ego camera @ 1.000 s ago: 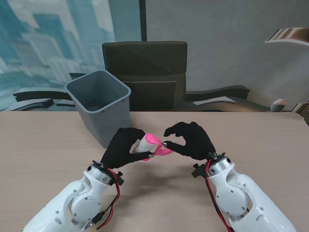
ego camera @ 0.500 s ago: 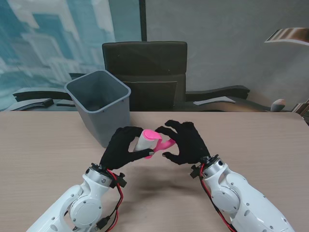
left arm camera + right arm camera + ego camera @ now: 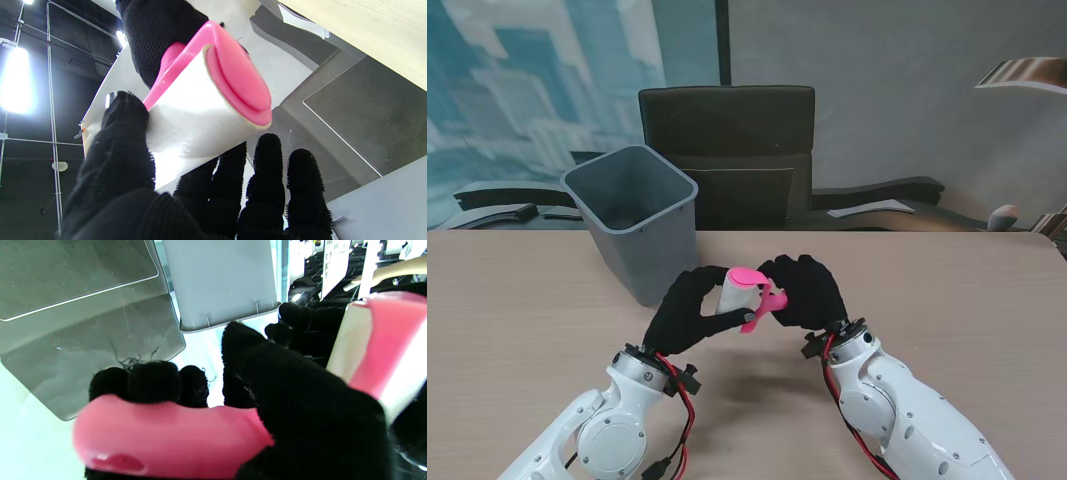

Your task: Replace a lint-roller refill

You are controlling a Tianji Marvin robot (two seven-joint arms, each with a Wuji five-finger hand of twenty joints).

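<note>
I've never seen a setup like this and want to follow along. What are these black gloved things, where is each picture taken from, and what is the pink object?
The black gloves cover a robot's two five-finger hands, on white arms. One camera looks down from the robot's stand; two sit on the wrists, so their pictures appear upside down. The left hand grips the white roll of a pink lint roller, while the right hand holds its pink handle. Both keep it lifted above a wooden table. A grey bin stands on the table, farther away on the left.
</note>
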